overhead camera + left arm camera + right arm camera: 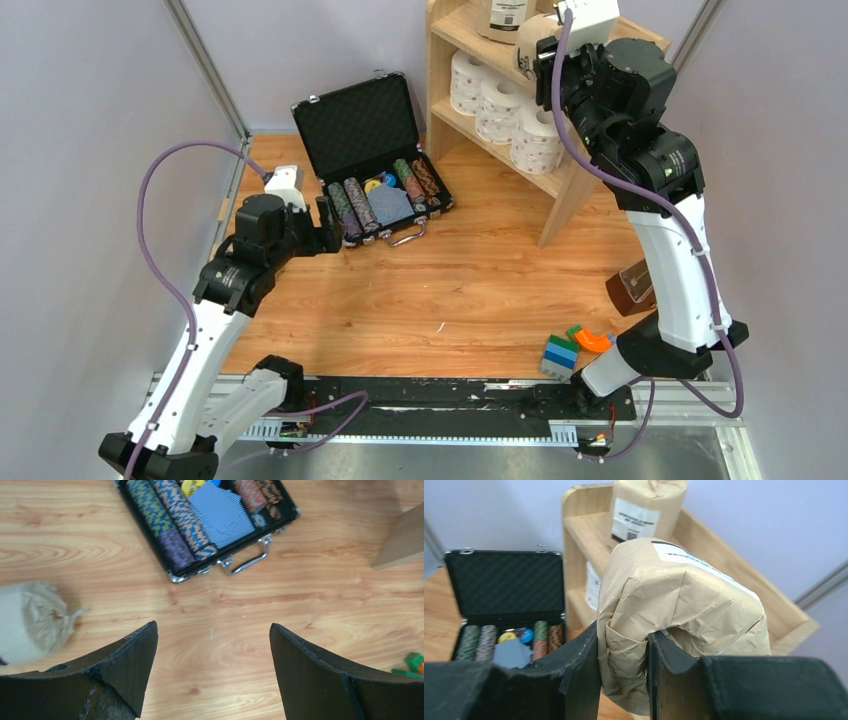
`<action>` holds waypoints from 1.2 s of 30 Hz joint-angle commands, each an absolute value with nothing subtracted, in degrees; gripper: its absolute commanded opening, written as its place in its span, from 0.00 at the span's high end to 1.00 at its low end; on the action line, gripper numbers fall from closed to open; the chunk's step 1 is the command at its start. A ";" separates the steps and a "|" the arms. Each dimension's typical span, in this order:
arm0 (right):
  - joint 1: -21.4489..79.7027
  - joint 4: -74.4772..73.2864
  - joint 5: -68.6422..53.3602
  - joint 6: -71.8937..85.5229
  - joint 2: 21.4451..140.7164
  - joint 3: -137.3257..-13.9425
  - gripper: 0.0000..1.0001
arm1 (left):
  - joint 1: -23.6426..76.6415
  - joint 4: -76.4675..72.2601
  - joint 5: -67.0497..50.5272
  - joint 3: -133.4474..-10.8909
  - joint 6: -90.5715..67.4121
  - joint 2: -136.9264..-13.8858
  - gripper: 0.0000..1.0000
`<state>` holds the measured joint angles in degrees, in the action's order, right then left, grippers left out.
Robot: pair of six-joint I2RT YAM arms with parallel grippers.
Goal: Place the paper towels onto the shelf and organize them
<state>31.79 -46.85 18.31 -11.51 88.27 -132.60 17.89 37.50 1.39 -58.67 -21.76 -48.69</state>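
Note:
The light-wood shelf (pixel 566 196) stands at the back right. Three white dotted rolls (pixel 498 106) sit side by side on its inner board. One tan roll with a white label (pixel 505 14) stands on its top board, and it also shows in the right wrist view (pixel 644 510). My right gripper (pixel 624 630) is shut on another tan-wrapped roll (pixel 679 600) and holds it just above the shelf top (pixel 586 535). My left gripper (pixel 212 627) is open and empty over the table. A third tan roll (pixel 30 620) lies on the table to its left.
An open black case (pixel 375 150) with striped poker-chip rows lies left of the shelf, just beyond the left gripper (pixel 330 225). Coloured toy blocks (pixel 572 348) lie near the right arm's base. A brown object (pixel 630 286) sits beside that arm.

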 commanded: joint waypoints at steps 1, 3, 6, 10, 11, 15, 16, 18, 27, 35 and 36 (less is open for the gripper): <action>31.71 -41.57 25.72 -22.00 89.28 -137.46 0.88 | 17.64 40.38 7.02 -58.20 -16.55 -47.29 0.10; 31.65 -39.98 26.74 -24.67 90.13 -137.64 0.87 | 17.62 40.53 7.93 -57.61 -15.98 -47.29 0.10; 31.02 -38.87 26.10 -26.59 91.26 -137.94 0.85 | 17.62 40.02 8.41 -56.98 -15.09 -47.29 0.10; 29.71 -38.46 24.74 -27.36 92.60 -137.74 0.80 | 17.60 39.44 9.30 -55.89 -13.48 -47.24 0.10; 29.25 -38.43 24.66 -27.45 93.13 -137.73 0.80 | 17.65 39.27 9.69 -55.59 -12.82 -47.05 0.09; 27.56 -38.32 23.57 -27.47 94.61 -137.74 0.77 | 17.64 38.02 11.15 -53.78 -11.20 -45.93 0.09; 27.25 -38.21 23.41 -27.50 94.94 -137.92 0.75 | 17.61 37.43 11.84 -53.15 -11.00 -45.23 0.08; 26.95 -37.98 22.91 -27.51 95.42 -138.22 0.71 | 17.59 36.32 12.87 -52.04 -10.60 -44.05 0.07; 26.51 -35.92 21.56 -28.43 97.14 -139.44 0.53 | 17.62 32.38 14.69 -48.44 -9.84 -41.74 0.05; 24.54 -32.54 21.23 -30.09 99.88 -140.66 0.45 | 17.58 30.70 14.19 -47.60 -9.73 -42.64 0.05; 24.06 -32.17 20.79 -30.11 100.33 -140.89 0.44 | 17.65 30.60 13.98 -47.49 -9.79 -42.87 0.05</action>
